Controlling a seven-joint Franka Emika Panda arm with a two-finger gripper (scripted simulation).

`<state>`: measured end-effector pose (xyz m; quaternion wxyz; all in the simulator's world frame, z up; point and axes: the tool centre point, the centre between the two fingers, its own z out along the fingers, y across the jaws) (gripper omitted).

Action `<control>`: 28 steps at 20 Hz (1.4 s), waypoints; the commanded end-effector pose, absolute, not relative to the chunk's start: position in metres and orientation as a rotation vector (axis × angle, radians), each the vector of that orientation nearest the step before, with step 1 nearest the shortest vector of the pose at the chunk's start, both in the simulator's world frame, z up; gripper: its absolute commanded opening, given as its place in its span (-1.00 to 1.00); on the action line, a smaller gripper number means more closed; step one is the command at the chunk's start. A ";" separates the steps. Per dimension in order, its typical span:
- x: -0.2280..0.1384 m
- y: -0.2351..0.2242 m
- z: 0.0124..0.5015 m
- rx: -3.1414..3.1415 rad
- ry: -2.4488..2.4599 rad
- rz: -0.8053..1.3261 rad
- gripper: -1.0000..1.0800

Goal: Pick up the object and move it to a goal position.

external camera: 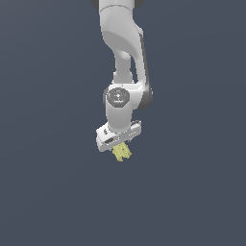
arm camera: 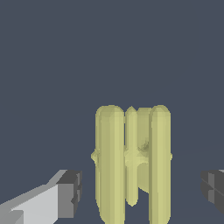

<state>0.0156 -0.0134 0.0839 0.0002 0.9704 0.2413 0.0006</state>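
One small pale-yellow object [external camera: 122,152] is sitting directly beneath our end effector [external camera: 121,150], poking out below the white hand in the exterior view. In the wrist view the object [arm camera: 131,162] is showing as a ridged lump of parallel lobes, standing between the two dark pads [arm camera: 72,192]. We are seeing clear gaps on both sides, so the jaws are standing apart and touching nothing; the lump is lying a little nearer one pad than the other.

We are judging that we are lining up the grasp, with closing and lifting not yet done. No goal marker is showing in either view, so we cannot tell where the object must go.

We are watching several risks. Because the lump is off centre between the pads, one pad may be reaching it first and pushing it sideways across the table [external camera: 48,192] before the other arrives. The rounded ridges are offering little flat contact, so the lump may be rolling or twisting as we squeeze. We also cannot tell how low the pads are sitting relative to the object; closing too high may be pinching only its top and letting it slip during the lift.
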 end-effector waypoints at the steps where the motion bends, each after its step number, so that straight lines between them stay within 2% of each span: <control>1: 0.015 -0.013 0.071 3.048 0.760 0.000 0.92; 10: 0.015 -0.013 0.045 3.047 0.764 0.000 0.92; 11: 0.015 -0.013 0.045 3.047 0.764 0.000 -1.00; 28: 0.011 -0.021 0.058 3.046 0.765 0.006 -1.00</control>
